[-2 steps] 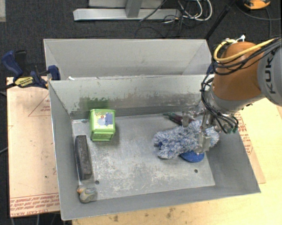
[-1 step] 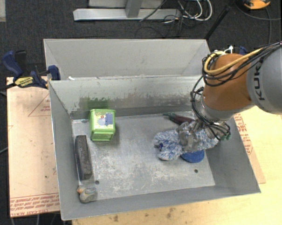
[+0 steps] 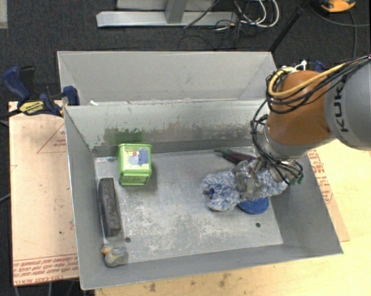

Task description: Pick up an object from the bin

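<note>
Now the gripper (image 3: pixel 251 183) rests on the blue-and-white cloth (image 3: pixel 221 193) at right (its closure I cannot tell); grasping step, I judge; next, pinch firmly and lift.

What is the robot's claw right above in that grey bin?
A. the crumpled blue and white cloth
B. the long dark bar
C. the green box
A: the gripper is over the crumpled blue and white cloth on the bin's right side, while the green box and the long dark bar lie well off to the left.
</note>
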You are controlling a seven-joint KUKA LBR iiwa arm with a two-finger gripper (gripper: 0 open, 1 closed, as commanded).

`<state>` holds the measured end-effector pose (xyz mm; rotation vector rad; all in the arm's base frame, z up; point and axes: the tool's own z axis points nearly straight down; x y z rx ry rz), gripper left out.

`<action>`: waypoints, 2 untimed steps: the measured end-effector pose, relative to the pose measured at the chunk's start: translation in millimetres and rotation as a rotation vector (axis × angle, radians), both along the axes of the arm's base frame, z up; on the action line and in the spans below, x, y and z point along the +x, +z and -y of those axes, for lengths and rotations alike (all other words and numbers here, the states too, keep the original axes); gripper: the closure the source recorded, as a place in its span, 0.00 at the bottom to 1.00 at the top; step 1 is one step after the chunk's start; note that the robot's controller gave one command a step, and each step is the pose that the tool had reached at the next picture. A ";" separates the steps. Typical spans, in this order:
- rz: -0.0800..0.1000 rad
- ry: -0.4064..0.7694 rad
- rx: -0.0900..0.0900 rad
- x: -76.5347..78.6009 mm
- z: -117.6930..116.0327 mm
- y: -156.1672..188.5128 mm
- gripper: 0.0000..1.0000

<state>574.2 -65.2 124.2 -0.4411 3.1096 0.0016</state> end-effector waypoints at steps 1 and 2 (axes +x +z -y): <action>0.001 0.000 0.000 -3.9 -3.0 -11.3 1.00; -0.008 -0.009 0.001 -15.4 -5.4 30.1 1.00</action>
